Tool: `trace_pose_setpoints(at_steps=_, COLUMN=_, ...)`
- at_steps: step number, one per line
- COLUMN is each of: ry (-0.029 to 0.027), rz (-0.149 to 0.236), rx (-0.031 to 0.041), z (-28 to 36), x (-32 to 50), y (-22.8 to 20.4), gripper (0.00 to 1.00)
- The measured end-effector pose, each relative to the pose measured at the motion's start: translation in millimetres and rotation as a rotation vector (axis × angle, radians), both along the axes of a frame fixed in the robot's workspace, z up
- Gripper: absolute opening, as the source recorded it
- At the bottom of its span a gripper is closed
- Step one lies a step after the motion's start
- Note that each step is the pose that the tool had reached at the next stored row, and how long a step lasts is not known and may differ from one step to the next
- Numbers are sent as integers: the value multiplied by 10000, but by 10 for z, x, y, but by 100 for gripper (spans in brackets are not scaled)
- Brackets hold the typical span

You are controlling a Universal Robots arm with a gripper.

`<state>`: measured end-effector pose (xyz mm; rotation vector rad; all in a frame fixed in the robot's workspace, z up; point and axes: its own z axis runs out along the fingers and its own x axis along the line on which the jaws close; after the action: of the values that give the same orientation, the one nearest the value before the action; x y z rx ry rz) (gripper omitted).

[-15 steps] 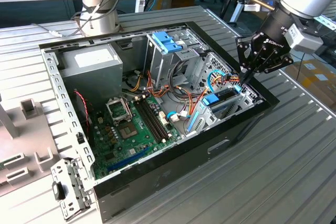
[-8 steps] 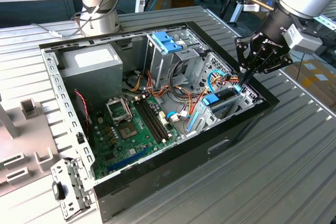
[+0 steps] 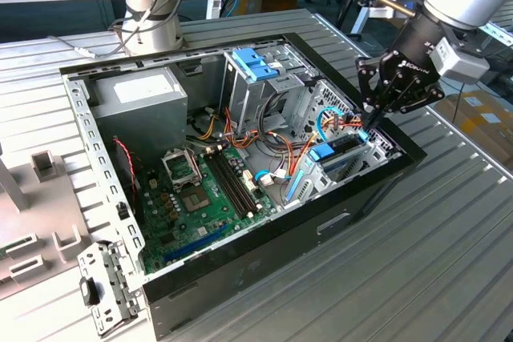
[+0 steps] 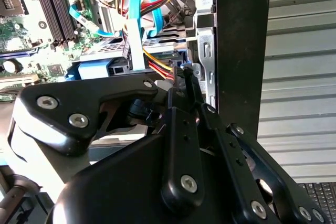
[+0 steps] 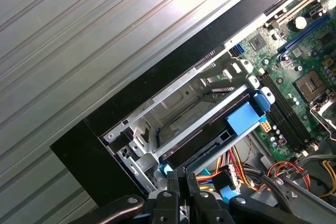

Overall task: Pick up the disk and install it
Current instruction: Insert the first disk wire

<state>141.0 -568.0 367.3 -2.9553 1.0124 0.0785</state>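
Black, linkage-fingered and mounted on a silver-grey arm, the gripper (image 3: 373,114) hangs over the far right corner of the open black computer case (image 3: 353,206) as the exterior view shows it, its fingertips pressed together on nothing and dipping among the red, yellow and blue cables (image 3: 337,122) at the case's front edge. In the first wrist view the two narrow fingers (image 5: 173,182) sit side by side with no gap, just above the metal drive cage (image 5: 173,114). The disk (image 5: 202,139), a flat dark metal rectangle, already lies in that cage directly below and just ahead of the fingertips, its long axis running along the case's front wall, from the corner by the gripper toward a bright blue plastic latch (image 5: 244,119) at the cage's end nearer the green motherboard (image 3: 200,190). The disk appears seated in the bay and not held. The arm reaches in from the exterior view's right, wrist pitched steeply down so the fingers point almost straight into the case. The ribbed metal bench (image 3: 449,262) carries the case.
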Motion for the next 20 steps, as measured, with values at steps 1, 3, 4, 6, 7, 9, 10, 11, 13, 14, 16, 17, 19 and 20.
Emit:
trace_pose_setpoints(at_steps=1, ry=0, rz=1, rx=0, z=-1, x=-5, y=0, gripper=17)
trace_pose_setpoints(at_steps=3, ry=0, rz=1, rx=0, z=-1, x=-10, y=0, gripper=17)
trace_pose_setpoints(at_steps=4, ry=0, rz=1, rx=0, z=-1, x=-12, y=0, gripper=17)
trace_pose_setpoints(at_steps=6, ry=0, rz=0, rx=0, z=-2, x=-20, y=0, gripper=17)
trace_pose_setpoints(at_steps=7, ry=0, rz=0, rx=0, z=-3, x=-22, y=0, gripper=17)
trace_pose_setpoints(at_steps=9, ry=0, rz=0, rx=0, z=-4, x=-27, y=0, gripper=17)
trace_pose_setpoints(at_steps=10, ry=0, rz=0, rx=0, z=-4, x=-30, y=0, gripper=17)
trace_pose_setpoints(at_steps=11, ry=0, rz=-1, rx=0, z=-4, x=-34, y=0, gripper=17)
trace_pose_setpoints(at_steps=13, ry=0, rz=0, rx=0, z=-4, x=-44, y=0, gripper=17)
trace_pose_setpoints(at_steps=14, ry=0, rz=0, rx=1, z=-5, x=-49, y=0, gripper=17)
trace_pose_setpoints(at_steps=16, ry=0, rz=1, rx=0, z=-6, x=-59, y=0, gripper=17)
trace_pose_setpoints(at_steps=17, ry=0, rz=1, rx=0, z=-6, x=-61, y=0, gripper=17)
trace_pose_setpoints(at_steps=19, ry=0, rz=1, rx=0, z=-7, x=-64, y=0, gripper=17)
trace_pose_setpoints(at_steps=20, ry=0, rz=1, rx=0, z=-7, x=-66, y=0, gripper=17)
